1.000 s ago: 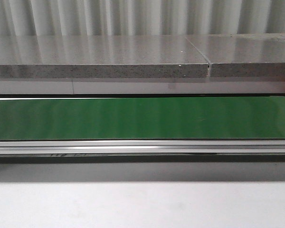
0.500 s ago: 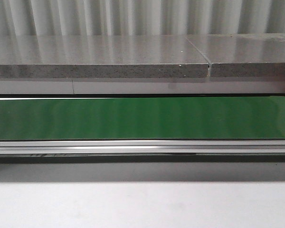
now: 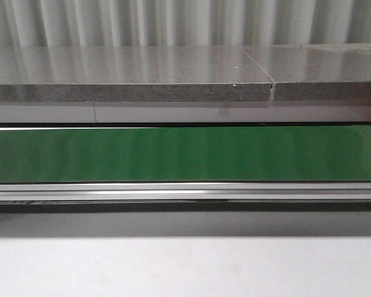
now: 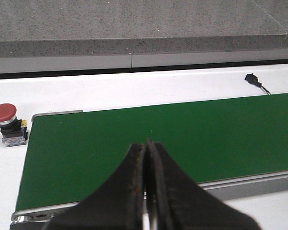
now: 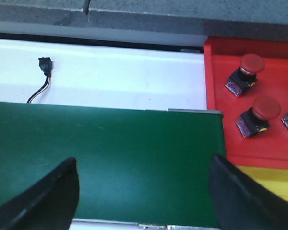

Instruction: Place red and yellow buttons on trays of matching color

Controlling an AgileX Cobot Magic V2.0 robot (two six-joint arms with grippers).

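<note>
The left gripper [image 4: 146,158] has its dark, tapered jaws pressed together over the smooth matte green belt [image 4: 158,139]; the right gripper [image 5: 144,191] has its jaws spread wide above the same belt. Past the belt's left end, a red mushroom-capped button [image 4: 7,123] stands upright on the white surface [image 4: 134,91]. Beyond the belt's right end, two more red buttons [image 5: 247,72] [image 5: 259,115] sit in the glossy red tray [image 5: 221,96], which adjoins a yellow tray [image 5: 264,179]. A small black sensor [image 5: 44,64] with its wire lies on the white surface, before a speckled grey stone ledge [image 3: 130,93].

No text, label, brand, number or sign can be read anywhere.
</note>
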